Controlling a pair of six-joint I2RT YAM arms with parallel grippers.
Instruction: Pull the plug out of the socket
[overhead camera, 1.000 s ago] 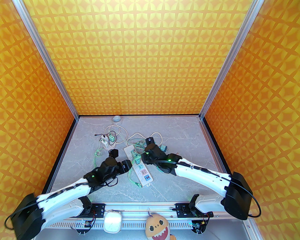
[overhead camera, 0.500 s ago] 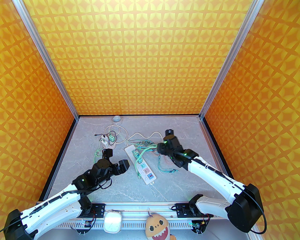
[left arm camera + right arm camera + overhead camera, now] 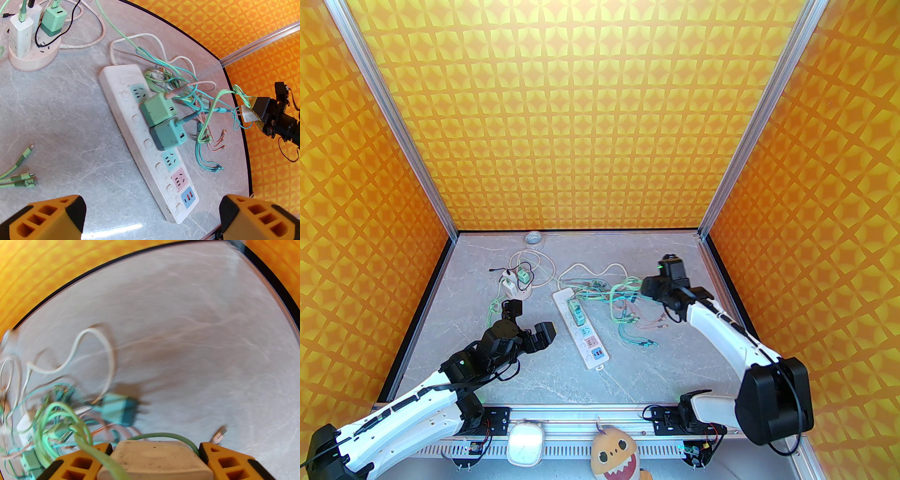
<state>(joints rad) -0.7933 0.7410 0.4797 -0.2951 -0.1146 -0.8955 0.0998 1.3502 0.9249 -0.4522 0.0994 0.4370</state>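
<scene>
Backed off left since a second ago, my left gripper (image 3: 528, 322) hangs wide open, near-left of the strip (image 3: 581, 323), where two green cubes (image 3: 158, 111) sit plugged in. My right gripper (image 3: 257, 110) has swung far right, clamped on the white plug (image 3: 245, 114), prongs clear of any socket. I'd hold firm, mind the trailing green cable (image 3: 93, 452), then set it down apart.
</scene>
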